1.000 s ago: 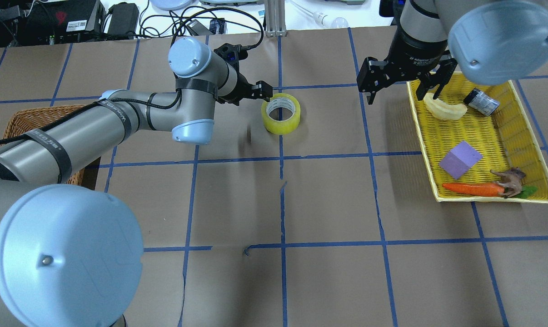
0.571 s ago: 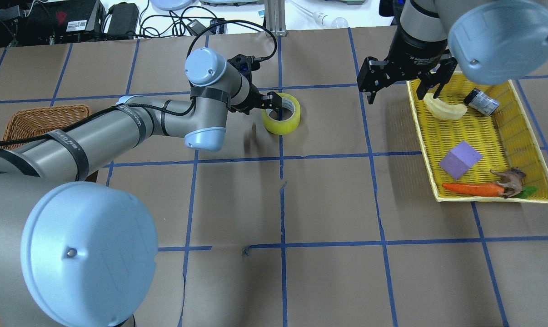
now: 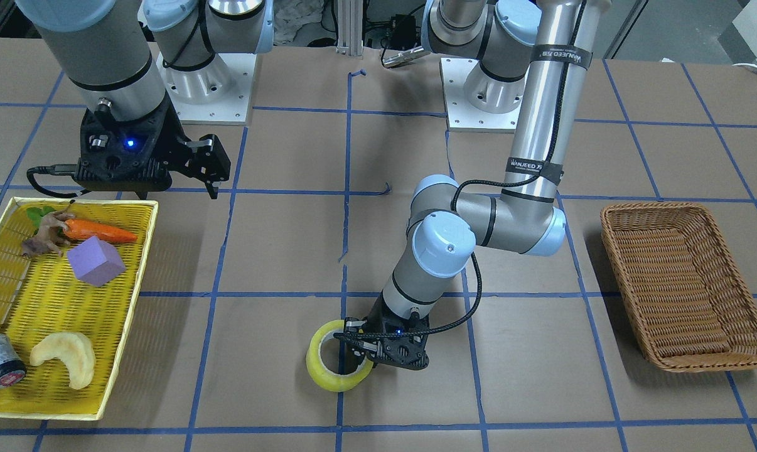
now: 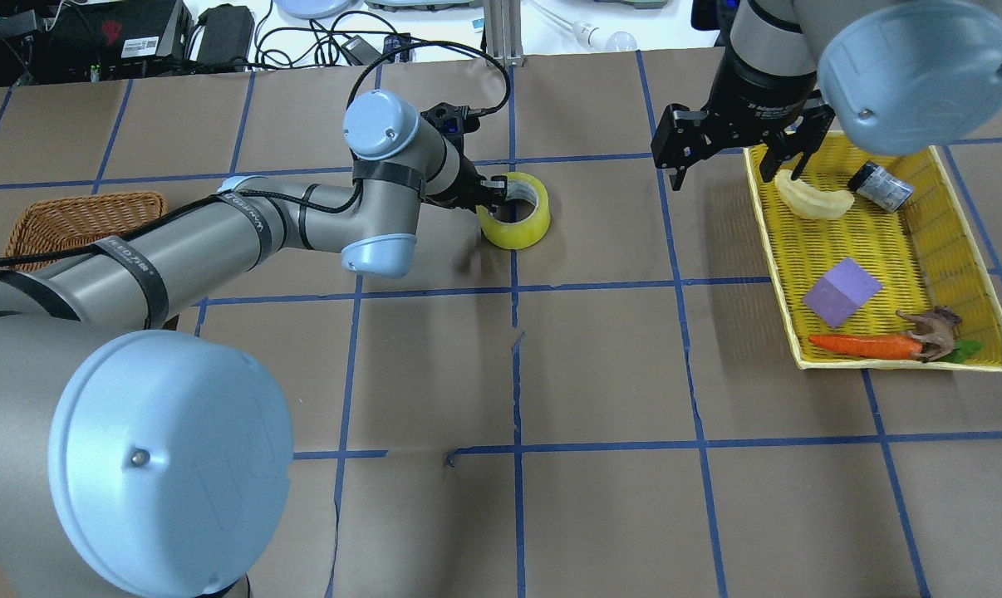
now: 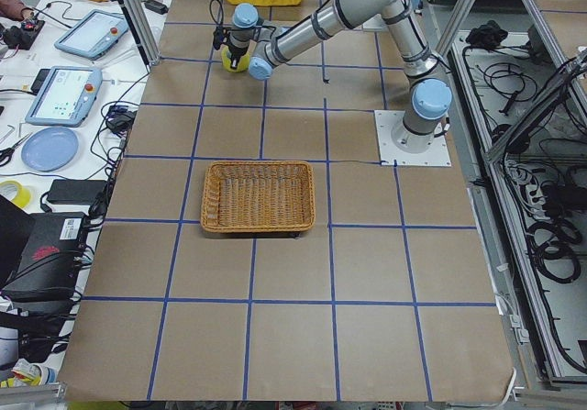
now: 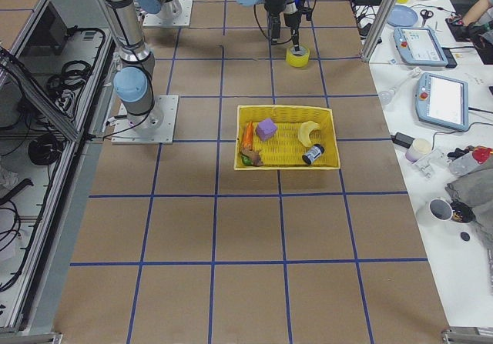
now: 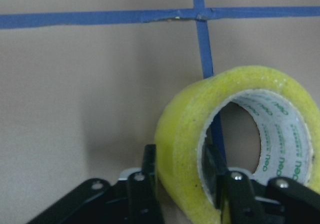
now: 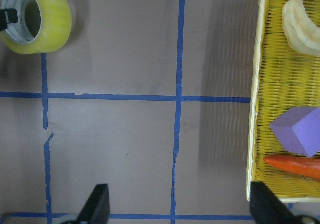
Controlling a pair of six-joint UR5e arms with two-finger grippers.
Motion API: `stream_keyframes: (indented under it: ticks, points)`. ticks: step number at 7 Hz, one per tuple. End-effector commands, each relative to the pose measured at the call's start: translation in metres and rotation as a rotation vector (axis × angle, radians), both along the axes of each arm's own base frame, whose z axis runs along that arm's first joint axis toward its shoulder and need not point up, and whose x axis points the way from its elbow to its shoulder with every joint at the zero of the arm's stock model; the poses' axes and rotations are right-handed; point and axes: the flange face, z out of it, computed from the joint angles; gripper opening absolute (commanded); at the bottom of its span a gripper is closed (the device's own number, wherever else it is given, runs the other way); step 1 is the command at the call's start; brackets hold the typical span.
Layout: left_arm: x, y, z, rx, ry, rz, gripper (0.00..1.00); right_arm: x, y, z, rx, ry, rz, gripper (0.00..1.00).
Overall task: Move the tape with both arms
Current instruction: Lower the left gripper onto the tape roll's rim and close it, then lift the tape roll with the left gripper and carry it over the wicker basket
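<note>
The yellow tape roll point(image 4: 522, 228) lies flat on the brown table, just right of the centre line at the back. It also shows in the front view point(image 3: 328, 376) and the right wrist view point(image 8: 50, 31). My left gripper point(image 4: 494, 187) is down on its left side. In the left wrist view, one finger point(image 7: 150, 176) is outside the roll point(image 7: 240, 78) and the other is inside the core. They are closing on the roll's wall. My right gripper point(image 4: 734, 158) hangs open and empty above the table, by the yellow tray's far-left corner, well apart from the tape.
A yellow mesh tray point(image 4: 883, 249) on the right holds a purple cube point(image 4: 842, 291), a carrot point(image 4: 862, 345), a toy animal, a pale curved piece point(image 4: 812, 199) and a small dark cylinder point(image 4: 881, 185). A wicker basket point(image 3: 686, 282) stands on my left side.
My left arm has reached right and come down onto the tape, with a finger now inside the core. The tape stays on the table. The right arm has not moved.
</note>
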Motion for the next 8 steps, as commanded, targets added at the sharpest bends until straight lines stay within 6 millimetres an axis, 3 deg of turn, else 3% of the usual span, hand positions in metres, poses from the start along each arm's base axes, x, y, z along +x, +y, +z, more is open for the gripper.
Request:
stream_keyframes:
  ticks: [1, 2, 3, 5, 6, 8]
  points:
    - [0.003, -0.013, 0.046, 0.019, -0.015, 0.001, 0.00, -0.001, -0.001, 0.000, -0.005, -0.003, -0.002, 1.00]
    - [0.016, -0.026, 0.079, 0.039, -0.094, 0.021, 0.00, -0.001, -0.001, 0.000, -0.005, -0.003, -0.002, 1.00]
    - [0.060, -0.039, 0.114, 0.088, -0.137, 0.056, 0.00, -0.001, -0.001, 0.001, -0.006, -0.003, -0.002, 1.00]
    - [0.192, -0.045, 0.156, 0.185, -0.167, 0.085, 0.00, -0.003, -0.002, 0.002, -0.008, 0.002, -0.003, 1.00]
    - [0.259, -0.037, 0.171, 0.212, -0.167, 0.126, 0.00, -0.002, -0.002, 0.007, -0.017, 0.000, -0.002, 1.00]
    - [0.377, -0.014, 0.182, 0.227, -0.189, 0.038, 0.00, -0.004, -0.003, 0.010, -0.016, 0.008, -0.004, 1.00]
